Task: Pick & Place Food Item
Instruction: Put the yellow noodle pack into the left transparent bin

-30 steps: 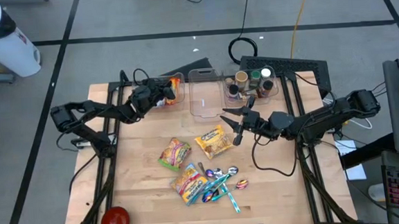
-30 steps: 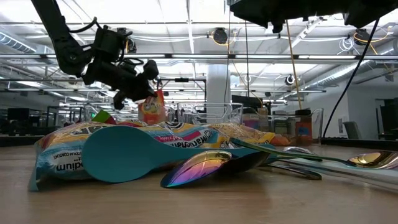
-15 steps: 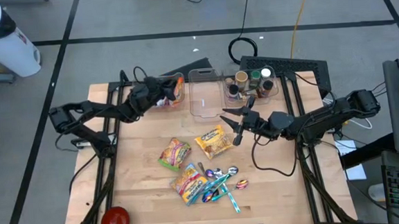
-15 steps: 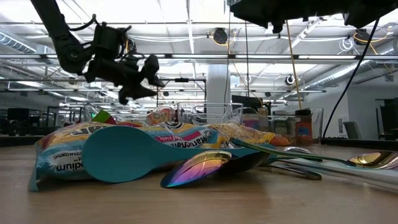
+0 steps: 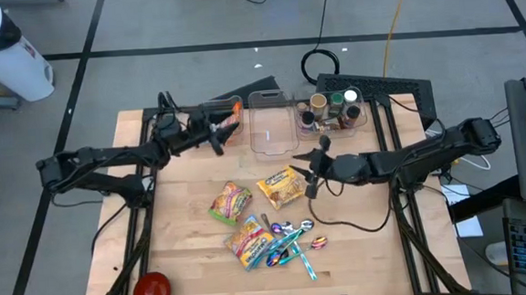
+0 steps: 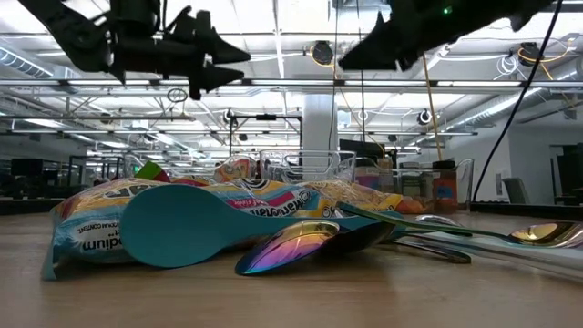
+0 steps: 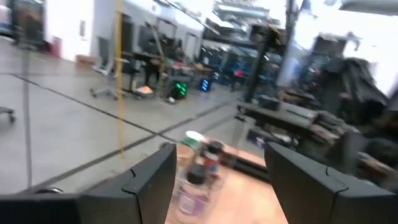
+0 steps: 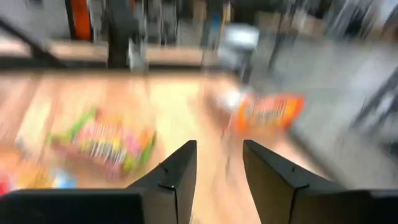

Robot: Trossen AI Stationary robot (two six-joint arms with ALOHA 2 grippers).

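An orange snack bag (image 5: 230,118) lies in the left clear bin (image 5: 221,105) at the table's far side; it also shows in the right wrist view (image 8: 267,109). My left gripper (image 5: 216,135) is open and empty, high above the table beside that bin (image 6: 215,60). Three more snack bags lie flat on the table: a yellow one (image 5: 282,187), a green-pink one (image 5: 231,202) and one (image 5: 247,239) by the spoons. My right gripper (image 5: 314,167) is open and empty, just right of the yellow bag and above the table.
An empty clear bin (image 5: 271,127) and a bin of spice jars (image 5: 330,109) stand at the far edge. Several coloured spoons (image 5: 290,241) lie near the front middle. A red round object (image 5: 151,289) sits at the near left corner.
My left gripper has let go of the orange bag, which has dropped into the left bin. The gripper has then risen. My right gripper has tipped lower toward the yellow bag.
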